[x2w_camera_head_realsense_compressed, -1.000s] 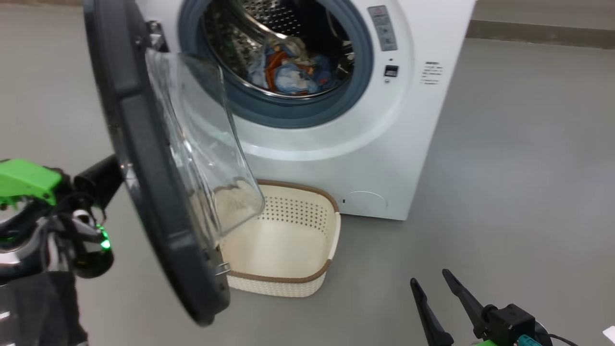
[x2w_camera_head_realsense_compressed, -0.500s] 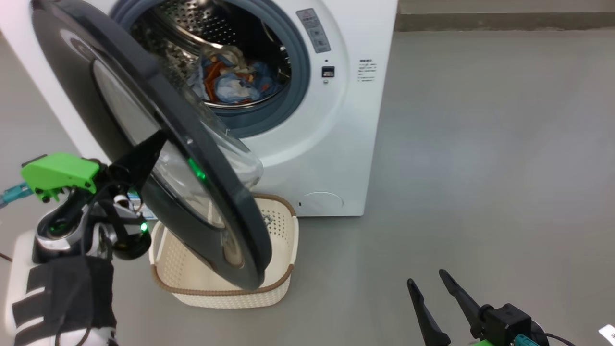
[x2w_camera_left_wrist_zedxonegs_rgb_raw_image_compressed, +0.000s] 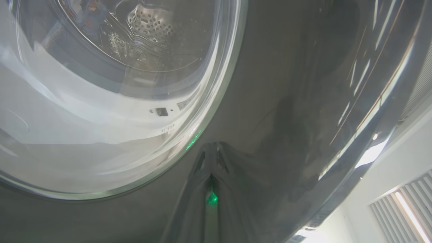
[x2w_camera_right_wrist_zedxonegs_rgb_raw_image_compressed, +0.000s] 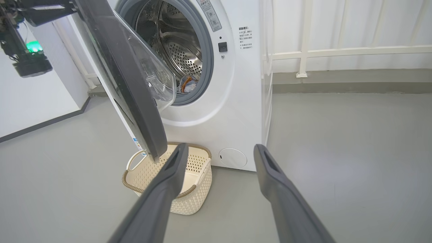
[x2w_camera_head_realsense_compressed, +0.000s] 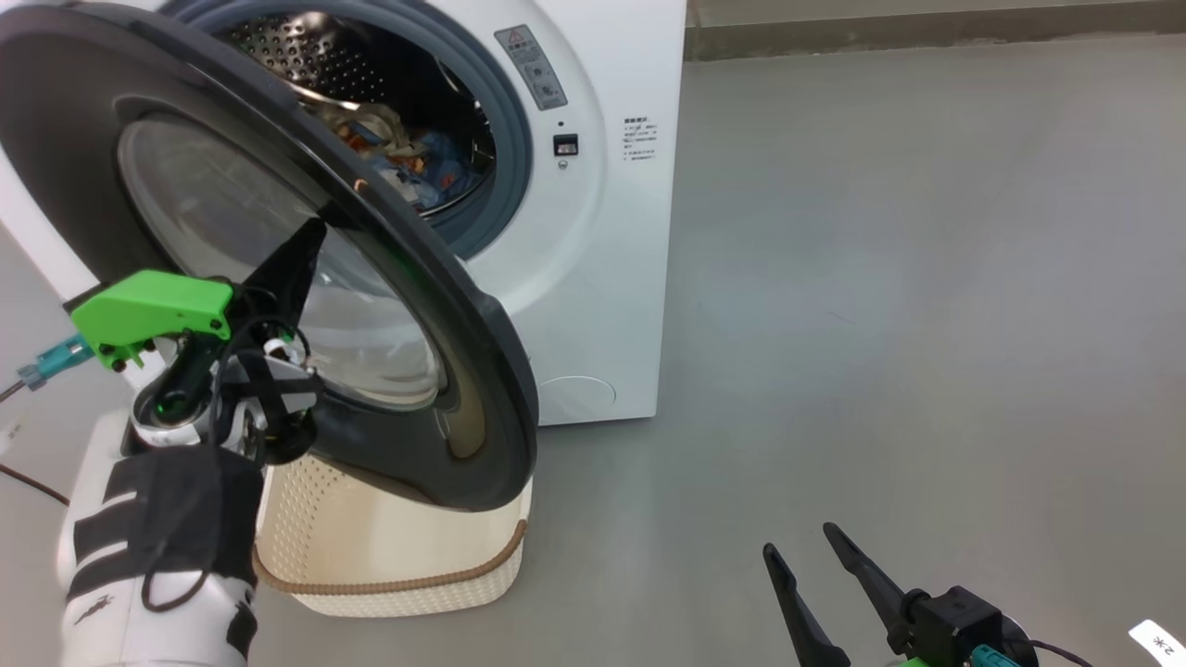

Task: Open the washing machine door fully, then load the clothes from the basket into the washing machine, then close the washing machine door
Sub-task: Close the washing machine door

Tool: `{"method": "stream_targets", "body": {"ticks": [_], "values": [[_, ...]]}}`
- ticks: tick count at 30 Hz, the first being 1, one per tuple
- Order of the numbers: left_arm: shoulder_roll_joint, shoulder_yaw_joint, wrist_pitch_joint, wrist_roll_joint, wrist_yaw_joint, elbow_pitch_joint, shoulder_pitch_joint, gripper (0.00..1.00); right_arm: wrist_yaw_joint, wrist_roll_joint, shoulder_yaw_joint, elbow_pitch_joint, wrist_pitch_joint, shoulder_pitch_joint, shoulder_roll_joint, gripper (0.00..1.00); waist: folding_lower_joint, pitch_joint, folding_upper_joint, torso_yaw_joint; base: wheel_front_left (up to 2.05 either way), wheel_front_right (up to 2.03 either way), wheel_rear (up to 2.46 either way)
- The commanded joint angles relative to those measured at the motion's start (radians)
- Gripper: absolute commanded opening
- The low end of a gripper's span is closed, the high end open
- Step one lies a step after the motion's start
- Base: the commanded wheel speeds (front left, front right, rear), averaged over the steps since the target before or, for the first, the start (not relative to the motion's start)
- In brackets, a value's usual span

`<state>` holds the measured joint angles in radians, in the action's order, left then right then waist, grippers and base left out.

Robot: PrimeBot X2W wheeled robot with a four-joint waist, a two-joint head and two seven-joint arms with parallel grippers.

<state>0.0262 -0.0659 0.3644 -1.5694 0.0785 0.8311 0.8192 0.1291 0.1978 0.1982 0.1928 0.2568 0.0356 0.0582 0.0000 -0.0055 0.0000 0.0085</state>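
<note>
My left gripper point(x2w_camera_head_realsense_compressed: 310, 239) has its two dark fingers pressed together, holding nothing. Their tips rest on the outer face of the large round door point(x2w_camera_head_realsense_compressed: 185, 195) with the glossy black rim, just beside its clear glass window.

My right gripper point(x2w_camera_head_realsense_compressed: 799, 539) hangs spread and empty, level and high above the floor and well apart from the big white front-loading washing machine point(x2w_camera_head_realsense_compressed: 593, 278).

The blue-and-orange printed clothes point(x2w_camera_head_realsense_compressed: 417, 162) lie inside the steel drum.

I think the main risk is that the fingertips slide on the glossy rim, skid onto the glass and lose the push before the latch catches. The small cream perforated basket point(x2w_camera_head_realsense_compressed: 398, 574) also sits right under the door's lower edge and may snag it.

The door stands upright and half shut. Its outer face points towards me and its bowl towards the drum. Being round, it has no real long axis.
</note>
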Motion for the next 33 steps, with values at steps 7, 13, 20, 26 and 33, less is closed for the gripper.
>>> {"method": "stream_targets", "body": {"ticks": [7, 13, 20, 26, 33], "values": [[0.024, -0.024, -0.049, 0.006, 0.043, 0.074, 0.095, 0.0, 0.002, 0.017, 0.031, -0.016, 0.005, -0.044, 0.013, 1.0, 0.0, -0.01, 0.0, -0.017, 0.0, 0.0, 0.0], [0.025, -0.028, -0.069, 0.01, 0.051, 0.125, 0.104, 0.0, 0.002, 0.018, 0.035, -0.013, 0.005, -0.039, 0.015, 1.0, 0.0, -0.021, 0.0, -0.021, 0.0, 0.0, 0.0], [0.035, 0.055, -0.08, 0.1, 0.052, 0.084, 0.067, 0.0, 0.002, 0.015, 0.026, -0.016, 0.005, -0.035, 0.016, 1.0, 0.0, -0.028, 0.0, -0.003, 0.0, 0.0, 0.0], [0.066, 0.172, -0.118, 0.224, 0.052, -0.004, -0.021, 0.0, 0.002, 0.014, 0.018, -0.019, 0.005, -0.018, 0.01, 1.0, 0.0, -0.04, 0.0, 0.019, 0.0, 0.0, 0.0], [0.125, 0.307, -0.223, 0.394, 0.052, -0.112, -0.13, 0.0, 0.002, 0.012, -0.003, -0.026, 0.005, -0.002, 0.007, 1.0, 0.0, -0.049, 0.0, 0.048, 0.0, 0.0, 0.0]]}}
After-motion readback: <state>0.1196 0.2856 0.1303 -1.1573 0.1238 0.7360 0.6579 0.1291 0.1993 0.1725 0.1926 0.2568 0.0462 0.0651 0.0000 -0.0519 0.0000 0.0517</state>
